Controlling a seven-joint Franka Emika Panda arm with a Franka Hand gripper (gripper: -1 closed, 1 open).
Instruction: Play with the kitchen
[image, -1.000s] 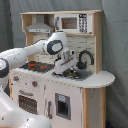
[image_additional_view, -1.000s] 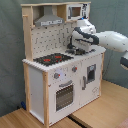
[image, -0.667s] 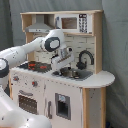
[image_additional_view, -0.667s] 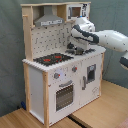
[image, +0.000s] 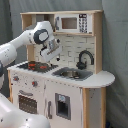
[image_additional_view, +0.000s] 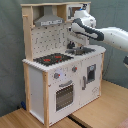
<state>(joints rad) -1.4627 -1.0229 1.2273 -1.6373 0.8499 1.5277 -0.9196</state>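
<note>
A grey curtain hangs behind everything you see, and in the second exterior view a light wooden floor (image_additional_view: 100, 107) runs under the kitchen (image: 60, 80), which stands upright against that backdrop and fills the middle of both exterior views. You have the white arm (image: 20, 45) reaching in from the first exterior view's left, and from the second exterior view's right. Its gripper (image: 50, 52) hangs above the countertop, roughly between the black stovetop (image: 34, 66) with its red rings and the grey sink (image: 72, 74), below the hood (image_additional_view: 49, 21). You cannot tell from either view whether the claw is open or closed, or whether it has hold of anything. The black faucet (image: 84, 59) curves up at the back of the sink, well to the right of the arm's wrist in the first exterior view. Above, the microwave (image: 77, 22) sits on the top shelf. On the front you can see the oven door (image_additional_view: 64, 96), the knobs (image_additional_view: 56, 76) over it and a cupboard door with a dark panel (image: 62, 107).
</note>
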